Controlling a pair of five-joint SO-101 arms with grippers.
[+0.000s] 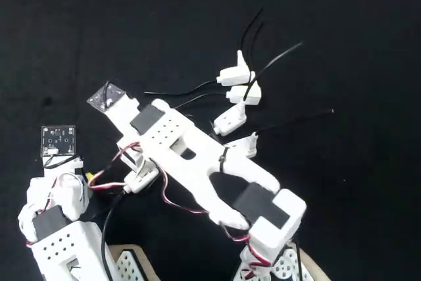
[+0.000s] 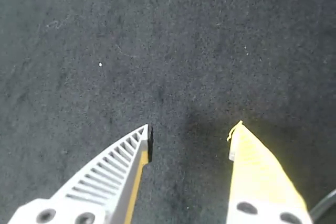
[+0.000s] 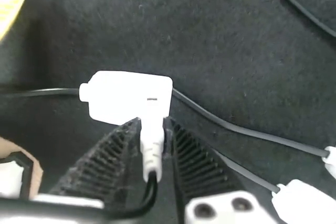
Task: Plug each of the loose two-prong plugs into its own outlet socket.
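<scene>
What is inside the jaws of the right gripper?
The right gripper is shut on the narrow neck of a white plug, a black cable trailing from it. The neck meets a white block ahead; the prongs are hidden where they join.

Cover of the counter (image 2: 210, 51): black cloth, matt, fine fuzzy nap, pale lint specks. On the left gripper (image 2: 192, 129), one jaw is white ribbed plastic, the other ribbed yellow plastic; both matt. On the right gripper (image 3: 152, 127), jaws of black plastic, ridged, dull. Between them the plug (image 3: 151, 148): white plastic, smooth, slight sheen. The outlet socket (image 3: 126, 95): same smooth white plastic. A cord (image 3: 236, 129): black, smooth, faint gloss. At centre of the high view, arm shell (image 1: 204, 172): white matt plastic.
</scene>
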